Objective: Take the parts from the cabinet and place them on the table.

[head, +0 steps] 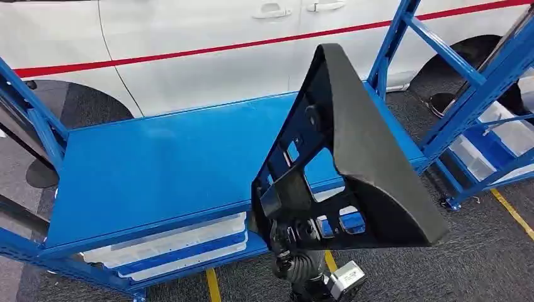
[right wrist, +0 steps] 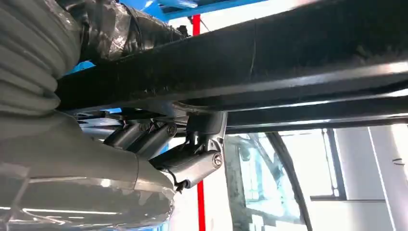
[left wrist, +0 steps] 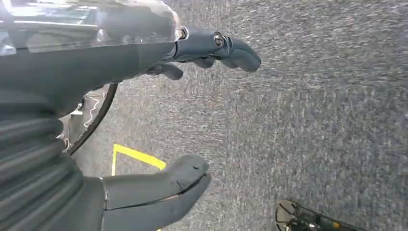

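Observation:
A large black triangular part [head: 352, 151], felt-covered on one face with a plastic frame of cut-outs, is held upright above the front right of the blue table top [head: 164, 163]. My right hand [head: 291, 220] grips its lower corner from below. In the right wrist view the part [right wrist: 288, 62] crosses the picture as a dark bar, with the right hand [right wrist: 168, 149] clamped against it. My left hand [left wrist: 192, 110] hangs over grey carpet, thumb and fingers apart, holding nothing.
The blue table has white trays [head: 170, 245] on its lower shelf. A blue rack [head: 478, 82] with clear bins stands at right. A white car [head: 220, 44] with a red stripe is behind. Yellow floor lines [head: 213, 284] mark the carpet.

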You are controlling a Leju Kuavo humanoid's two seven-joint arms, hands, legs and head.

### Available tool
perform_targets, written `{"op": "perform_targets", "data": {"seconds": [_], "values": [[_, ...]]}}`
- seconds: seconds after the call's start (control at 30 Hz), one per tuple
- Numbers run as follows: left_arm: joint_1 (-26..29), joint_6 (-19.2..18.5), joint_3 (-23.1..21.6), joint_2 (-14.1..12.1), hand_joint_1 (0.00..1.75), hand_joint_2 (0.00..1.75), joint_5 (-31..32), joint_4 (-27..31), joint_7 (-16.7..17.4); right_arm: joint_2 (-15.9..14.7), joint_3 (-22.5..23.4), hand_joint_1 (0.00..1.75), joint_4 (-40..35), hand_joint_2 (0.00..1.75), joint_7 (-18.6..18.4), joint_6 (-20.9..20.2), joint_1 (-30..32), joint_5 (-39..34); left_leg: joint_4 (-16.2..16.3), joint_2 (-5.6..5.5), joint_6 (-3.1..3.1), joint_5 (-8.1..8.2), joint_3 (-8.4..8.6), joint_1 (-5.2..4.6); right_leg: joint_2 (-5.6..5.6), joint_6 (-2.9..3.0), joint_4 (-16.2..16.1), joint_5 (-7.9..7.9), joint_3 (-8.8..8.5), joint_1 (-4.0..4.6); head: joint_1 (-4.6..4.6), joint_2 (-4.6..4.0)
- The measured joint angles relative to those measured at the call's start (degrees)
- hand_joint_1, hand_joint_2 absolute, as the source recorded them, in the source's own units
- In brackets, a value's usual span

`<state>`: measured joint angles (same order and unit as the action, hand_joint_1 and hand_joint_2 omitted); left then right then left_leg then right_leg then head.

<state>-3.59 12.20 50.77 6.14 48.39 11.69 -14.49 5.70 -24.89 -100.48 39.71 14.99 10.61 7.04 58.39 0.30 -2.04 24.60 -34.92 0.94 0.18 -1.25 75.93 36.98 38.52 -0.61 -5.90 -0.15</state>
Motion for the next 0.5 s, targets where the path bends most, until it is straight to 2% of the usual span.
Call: {"op": "perform_targets", "data": {"seconds": [0.03, 0.07, 0.1, 0.13, 0.17, 0.27, 0.3, 0.33, 0.37, 0.4, 0.43, 0.47, 0.5], "values": [[0.00, 0.00, 0.09, 0.00, 0.00, 1.75, 0.04, 0.00, 0.02, 0.00, 0.07, 1.75, -0.09, 1.75, 0.00, -0.07, 0.44, 0.59, 0.15, 0.01, 0.14, -0.23, -0.43, 0.01, -0.03, -0.04, -3.03, -1.86, -2.19, -0.20, 0.04, 0.00], [-0.01, 0.00, 0.15, 0.15, 0.00, 1.75, 0.20, 0.00, 0.02, 0.00, 0.11, 1.75, -0.41, 1.75, 0.02, -0.08, 0.76, 1.09, 0.28, 0.01, 0.30, -0.47, -0.74, 0.01, -0.05, 0.02, -7.72, -3.86, -5.16, -0.30, 0.02, 0.00], [-0.03, 0.04, 0.20, 0.20, 0.00, 1.75, 0.26, 0.00, -0.02, 0.00, 0.11, 1.75, -0.70, 1.75, 0.13, -0.06, 0.99, 1.22, 0.36, -0.03, 0.53, -0.72, -0.96, 0.02, -0.06, 0.18, -13.69, -5.62, -8.97, -0.33, 0.02, 0.00], [-0.08, 0.09, 0.26, 0.20, 0.00, 1.75, 0.24, 0.00, -0.24, 0.00, 0.15, 1.75, -0.83, 1.75, 0.20, 0.09, 1.07, 1.00, 0.47, -0.04, 0.87, -0.99, -1.02, 0.01, -0.01, 0.36, -18.24, -5.04, -11.52, -0.28, 0.02, -0.02], [-0.07, 0.22, 0.44, 0.31, 0.00, 1.75, 0.17, 0.00, -0.46, 0.00, 0.37, 1.75, -0.85, 1.75, 0.24, 0.09, 1.42, 0.35, 0.32, -0.12, 1.41, -1.38, -0.96, -0.08, 0.14, 0.55, -17.73, -6.39, -11.24, 0.30, 0.07, 0.00], [-0.31, 0.24, 1.09, 0.31, 0.00, 1.75, 0.02, 0.00, -0.68, 0.00, 0.90, 1.75, -1.01, 1.75, 0.46, 0.07, 2.16, -0.46, -0.05, -0.17, 2.54, -2.47, -1.03, 0.03, 0.20, 1.53, -17.80, -6.70, -10.50, 0.55, 0.04, 0.00], [0.01, 0.28, 1.29, 0.28, 0.00, 1.75, -0.02, 0.00, -0.68, 0.00, 1.00, 1.75, -1.05, 1.75, 0.48, 0.07, 2.40, -0.55, -0.09, -0.26, 2.92, -2.82, -1.50, -0.12, 0.11, 2.14, -18.30, -7.62, -9.84, 0.07, 0.02, 0.00], [-0.19, 0.37, 1.31, 0.28, 0.00, 1.75, 0.00, 0.02, -0.68, 0.02, 1.00, 1.75, -1.14, 1.75, 0.48, 0.04, 2.45, -0.64, 1.24, -0.22, 3.07, -0.31, -2.32, 0.19, -0.13, 2.54, -18.39, -8.38, -9.20, -0.03, 0.07, 0.00], [-0.23, 0.37, 1.31, 0.37, 0.00, 1.75, 0.09, 0.00, -0.70, 0.02, 1.11, 1.75, -1.14, 1.75, 0.50, -0.02, 2.57, -0.70, 4.05, -0.23, 3.15, 3.28, -3.29, 0.17, -0.10, 3.06, -18.38, -8.91, -8.36, -0.03, 0.11, 0.00], [-0.21, 0.42, 1.31, 0.39, 0.00, 1.75, 0.29, 0.00, -0.61, 0.02, 1.33, 1.75, -1.22, 1.75, 0.48, -0.20, 2.82, -0.83, 8.31, -0.22, 3.33, 6.93, -4.37, 0.24, -0.19, 3.27, -18.34, -9.47, -7.59, 0.10, 0.11, 0.00], [-0.18, 0.48, 1.33, 0.39, 0.00, 1.75, 0.63, 0.02, -0.55, 0.04, 1.53, 1.75, -1.25, 1.75, 0.48, -0.41, 3.11, -0.90, 12.66, -0.22, 3.47, 9.69, -5.28, 0.24, -0.26, 3.38, -18.27, -10.06, -6.83, 0.24, 0.09, 0.00], [-0.19, 0.59, 1.36, 0.39, 0.00, 1.75, 0.66, 0.02, -0.37, 0.04, 1.77, 1.75, -1.25, 1.75, 0.48, -0.87, 3.36, -0.90, 16.04, -0.22, 3.57, 10.82, -5.63, 0.24, -0.30, 3.42, -18.19, -10.62, -5.97, 0.42, 0.11, 0.00], [-0.19, 0.63, 1.40, 0.39, 0.00, 1.75, 0.66, 0.02, -0.24, 0.04, 1.95, 1.75, -1.25, 1.75, 0.48, -1.20, 3.60, -0.90, 17.18, -0.22, 3.54, 10.22, -4.99, 0.22, -0.36, 3.40, -17.94, -11.11, -5.08, 0.53, 0.09, 0.00]]}}
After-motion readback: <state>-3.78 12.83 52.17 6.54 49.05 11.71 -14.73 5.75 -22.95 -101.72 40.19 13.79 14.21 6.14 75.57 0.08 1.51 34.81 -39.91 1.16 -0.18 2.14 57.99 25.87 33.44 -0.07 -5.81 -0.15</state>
